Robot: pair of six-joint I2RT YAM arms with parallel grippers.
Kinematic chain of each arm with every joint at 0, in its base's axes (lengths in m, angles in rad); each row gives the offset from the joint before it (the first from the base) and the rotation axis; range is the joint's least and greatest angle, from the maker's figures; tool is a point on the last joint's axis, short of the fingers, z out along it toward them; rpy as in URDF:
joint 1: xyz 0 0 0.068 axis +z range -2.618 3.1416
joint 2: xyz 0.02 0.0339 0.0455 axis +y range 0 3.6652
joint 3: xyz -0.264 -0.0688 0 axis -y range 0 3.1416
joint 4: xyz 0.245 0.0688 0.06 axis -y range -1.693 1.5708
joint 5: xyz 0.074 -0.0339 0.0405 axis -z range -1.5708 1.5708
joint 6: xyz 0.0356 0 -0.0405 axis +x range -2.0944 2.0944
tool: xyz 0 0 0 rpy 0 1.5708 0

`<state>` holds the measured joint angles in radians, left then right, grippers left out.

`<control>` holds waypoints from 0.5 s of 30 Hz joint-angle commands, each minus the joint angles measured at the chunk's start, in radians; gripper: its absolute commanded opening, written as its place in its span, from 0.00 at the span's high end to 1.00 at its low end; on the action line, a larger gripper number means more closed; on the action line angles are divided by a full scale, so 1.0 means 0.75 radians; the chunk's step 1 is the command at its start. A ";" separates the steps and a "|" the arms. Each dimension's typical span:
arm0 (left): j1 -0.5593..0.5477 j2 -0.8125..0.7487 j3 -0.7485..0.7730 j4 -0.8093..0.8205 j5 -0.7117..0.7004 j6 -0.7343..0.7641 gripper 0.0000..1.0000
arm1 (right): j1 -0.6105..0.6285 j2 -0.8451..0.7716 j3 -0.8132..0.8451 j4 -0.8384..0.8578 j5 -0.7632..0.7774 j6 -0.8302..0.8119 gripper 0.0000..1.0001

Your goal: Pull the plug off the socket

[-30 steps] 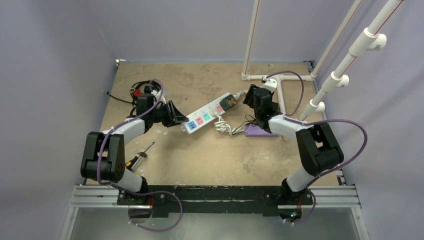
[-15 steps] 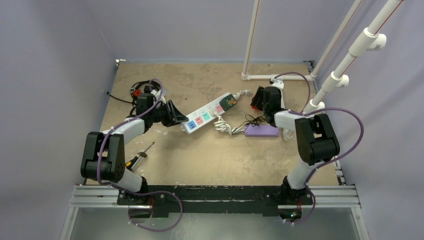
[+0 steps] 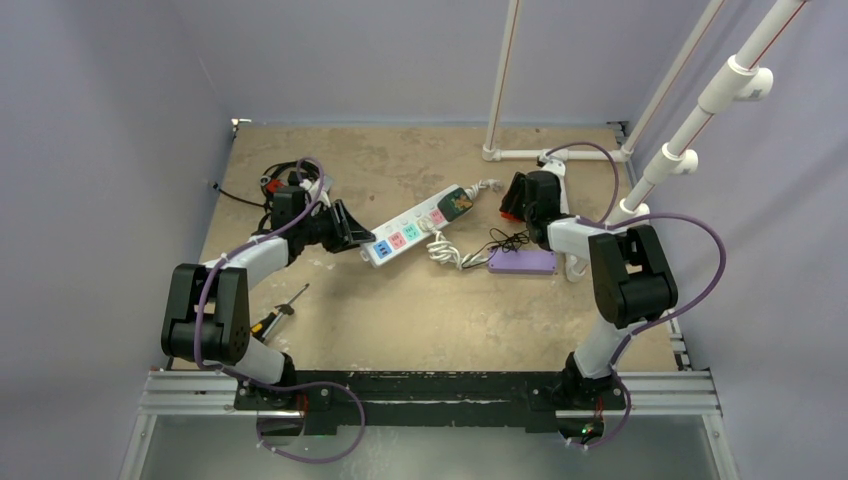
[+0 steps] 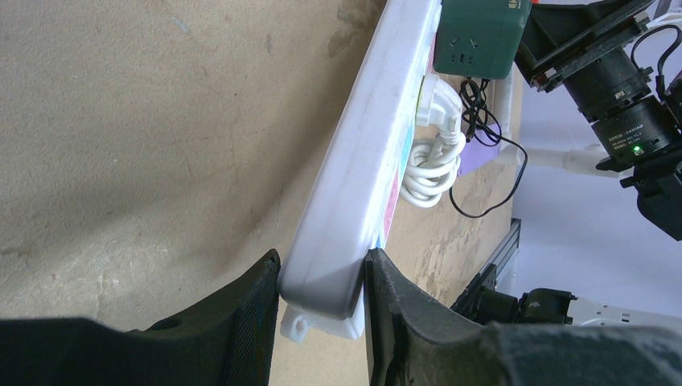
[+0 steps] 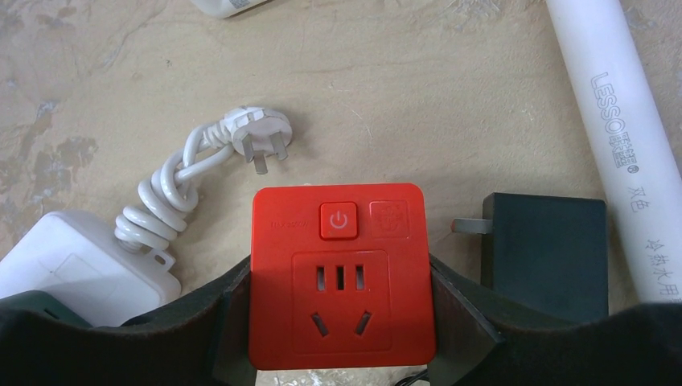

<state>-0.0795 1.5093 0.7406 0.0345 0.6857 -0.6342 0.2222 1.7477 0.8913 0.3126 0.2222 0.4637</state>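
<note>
**Table** [image 3: 420, 330]: bare, tan and mottled.

**Socket** [image 3: 415, 225]: long white strip with pastel outlets. It lies at a slant in the table's middle, toward the far edge, with its near end pointing left.
- A green adapter [image 4: 481, 36] sits plugged in at the far end.
- The white cord [image 4: 430, 165] is coiled beside the strip. Its pronged end [image 5: 257, 133] sits in one of the outlets.

**Left gripper** [image 4: 322, 297]: jaws clamped across the socket's near end, one pad on the outlet face, the other on the underside.

**Plug** [image 5: 342, 273]: red cube with a power button and outlet holes on its face. It is apart from the socket, just right of the far end, toward the table's far right corner.

**Right gripper** [image 5: 342, 318]: jaws closed on the plug's two sides. Whether the plug touches the table cannot be told.

**Other items**
- Black adapter [image 5: 547, 253]: lies on the table just right of the plug.
- White pipe [image 5: 615, 129]: lies beyond the black adapter, by the right edge.
- Purple bar [image 3: 522, 262]: flat, near the coiled cord, on the side toward the near edge.
- Screwdriver [image 3: 278, 312]: lies near the left edge.
- Cable bundle [image 3: 275, 185]: dark, by the far left corner.
</note>
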 commanded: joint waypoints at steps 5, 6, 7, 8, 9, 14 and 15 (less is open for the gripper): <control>0.028 -0.004 0.039 -0.015 -0.121 0.025 1.00 | 0.004 -0.039 0.051 0.030 0.077 -0.003 0.29; 0.027 -0.004 0.039 -0.015 -0.119 0.025 1.00 | 0.004 -0.041 0.051 0.031 0.080 -0.005 0.28; 0.027 -0.004 0.039 -0.015 -0.119 0.025 1.00 | 0.003 -0.043 0.051 0.031 0.082 -0.007 0.26; 0.027 -0.004 0.039 -0.015 -0.119 0.025 1.00 | 0.003 -0.045 0.049 0.031 0.085 -0.007 0.24; 0.028 -0.004 0.040 -0.015 -0.119 0.024 1.00 | 0.003 -0.047 0.048 0.034 0.087 -0.010 0.22; 0.028 -0.006 0.045 -0.015 -0.117 0.025 1.00 | 0.012 -0.072 0.040 0.045 0.117 -0.017 0.16; 0.029 -0.007 0.045 -0.015 -0.117 0.024 1.00 | 0.021 -0.086 0.036 0.042 0.154 -0.015 0.14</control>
<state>-0.0795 1.5093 0.7406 0.0345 0.6857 -0.6342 0.2230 1.7466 0.8940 0.3077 0.2722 0.4595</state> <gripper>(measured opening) 0.368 0.834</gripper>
